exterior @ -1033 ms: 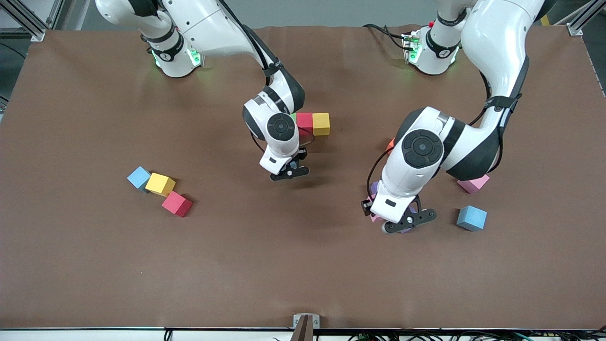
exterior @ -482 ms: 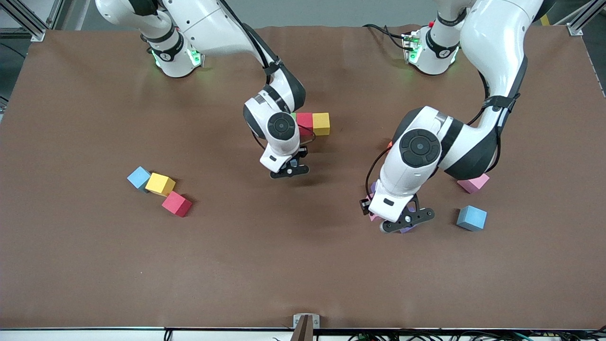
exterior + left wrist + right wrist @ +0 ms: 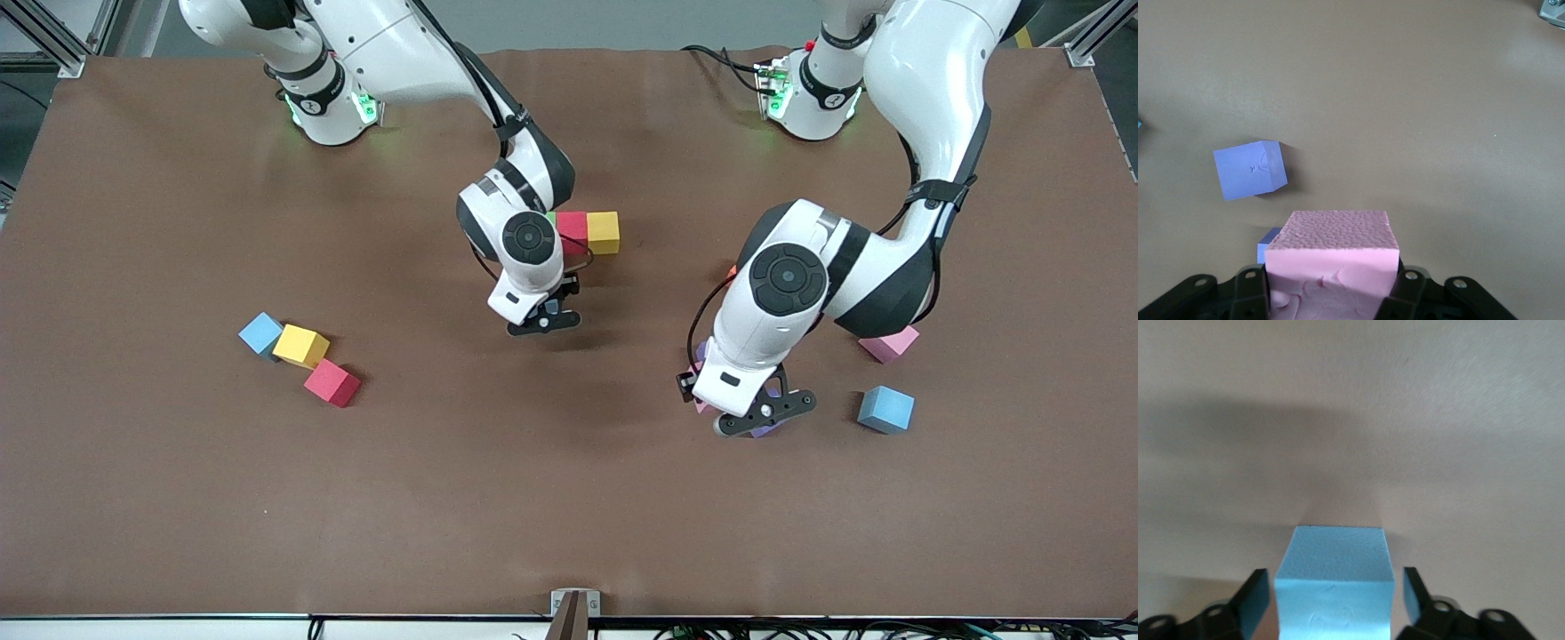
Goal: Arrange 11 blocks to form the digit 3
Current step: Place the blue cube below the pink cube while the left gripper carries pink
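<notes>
The left claw (image 3: 1331, 293) pinches a pink block (image 3: 1331, 257) high over the counter (image 3: 178, 498), above two purple blocks (image 3: 1249, 170). The right claw (image 3: 1331, 597), fingers spread, straddles a light blue block (image 3: 1335, 580) without touching it, nearer the front camera than the red block (image 3: 572, 226) and yellow block (image 3: 603, 231).
</notes>
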`<state>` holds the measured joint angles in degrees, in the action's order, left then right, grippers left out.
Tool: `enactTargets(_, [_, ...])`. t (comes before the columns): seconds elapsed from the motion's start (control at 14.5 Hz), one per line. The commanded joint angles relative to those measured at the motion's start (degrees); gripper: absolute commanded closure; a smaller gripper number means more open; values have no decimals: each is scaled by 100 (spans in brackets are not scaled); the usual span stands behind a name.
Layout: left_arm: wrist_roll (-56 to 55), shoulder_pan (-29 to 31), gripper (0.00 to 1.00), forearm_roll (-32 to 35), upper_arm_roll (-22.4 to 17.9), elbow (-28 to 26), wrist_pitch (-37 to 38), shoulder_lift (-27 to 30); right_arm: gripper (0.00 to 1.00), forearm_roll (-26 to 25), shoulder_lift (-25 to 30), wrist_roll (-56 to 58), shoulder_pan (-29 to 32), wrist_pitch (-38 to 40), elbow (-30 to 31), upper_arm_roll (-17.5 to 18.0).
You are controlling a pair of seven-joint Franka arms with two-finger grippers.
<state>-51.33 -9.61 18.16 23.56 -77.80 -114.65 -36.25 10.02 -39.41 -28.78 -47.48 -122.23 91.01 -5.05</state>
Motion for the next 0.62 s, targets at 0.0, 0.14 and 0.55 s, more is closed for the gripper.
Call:
enactTargets(0.0, [-35,-41,100,-50,-27,-95,84,136,0,140,92,3,439,1083,-880,48])
enactTargets(0.14, [-35,-50,100,-32,-35,-95,84,127,0,132,109,65,800,1603,-1260,57])
enactTargets(0.55, [-455,-155,100,-85,-27,-130,48,-145,0,53,303,2162,2091,1729,-1218,-22])
